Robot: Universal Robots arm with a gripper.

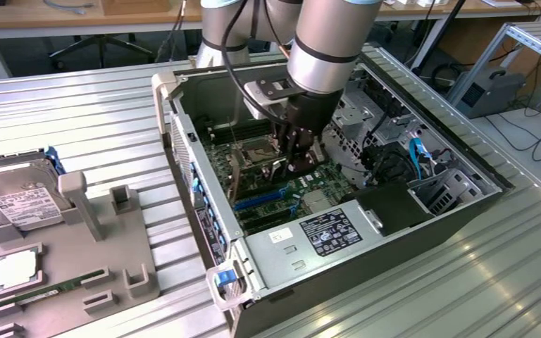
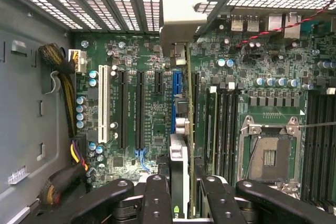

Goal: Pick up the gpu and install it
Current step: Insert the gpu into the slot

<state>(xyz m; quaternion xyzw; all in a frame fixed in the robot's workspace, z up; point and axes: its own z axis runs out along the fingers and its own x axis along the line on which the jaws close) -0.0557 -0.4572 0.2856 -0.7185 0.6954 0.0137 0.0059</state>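
Our gripper [image 1: 294, 160] is down inside the open computer case [image 1: 458, 176], its two fingers [image 2: 155, 198] clamped on the gpu [image 2: 179, 163], one on each face of the card. In the wrist view the gpu stands on edge over the motherboard [image 2: 147, 103], its silver bracket [image 2: 178, 14] at the case's rear slot openings and its length running along the blue slot [image 2: 176, 95]. We cannot tell whether its lower edge touches that slot or sits just beside it. We judge the card light and stiff, so a modest pinch should carry it, but also thin and fragile. Its surface parts and contact edge would not take knocks or twisting. The sound place to hold looks like the upper edge near mid-length, flat on both faces, away from the bracket and the connector edge.
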